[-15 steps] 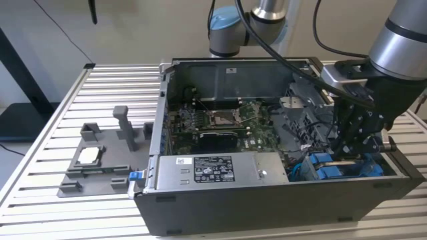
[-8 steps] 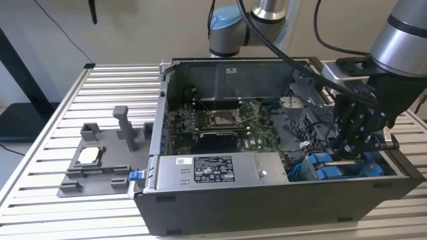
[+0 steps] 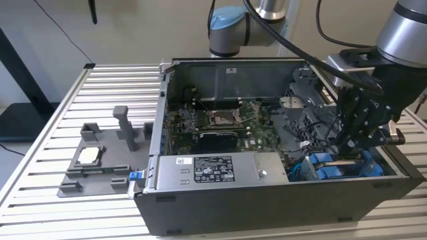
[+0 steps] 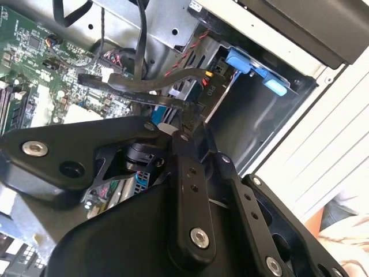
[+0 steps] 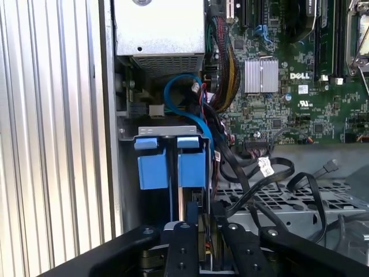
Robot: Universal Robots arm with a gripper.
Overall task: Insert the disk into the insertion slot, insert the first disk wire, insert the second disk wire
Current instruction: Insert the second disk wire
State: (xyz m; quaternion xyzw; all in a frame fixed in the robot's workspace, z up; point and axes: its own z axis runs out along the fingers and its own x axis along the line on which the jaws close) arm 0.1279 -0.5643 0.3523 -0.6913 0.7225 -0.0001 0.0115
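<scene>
The disk sits pushed into the insertion slot [image 5: 167, 131] at the case's front corner on the exterior view's right. Of the disk I see mainly its blue carrier tabs [image 3: 340, 167], also visible in both wrist views [image 5: 170, 164] [image 4: 253, 66]. My gripper [image 3: 350, 147] reaches down into the case just behind those tabs. In the second wrist view its fingertips [image 4: 187, 124] are pinched together on the end of a flat black disk wire [image 4: 138, 92]. The first wrist view shows the gripper [image 5: 203, 216] close to the carrier's rear, with a small connector between the fingers.
A labelled silver power-supply box [image 3: 213, 170] lies along the case's front. The green motherboard [image 3: 220, 122] fills the middle, with loose black cables [image 5: 259, 167] and a blue cable [image 5: 179, 86] near the bay. A grey fixture [image 3: 100, 160] holding a small silver chip [image 3: 89, 156] stands on the slatted table.
</scene>
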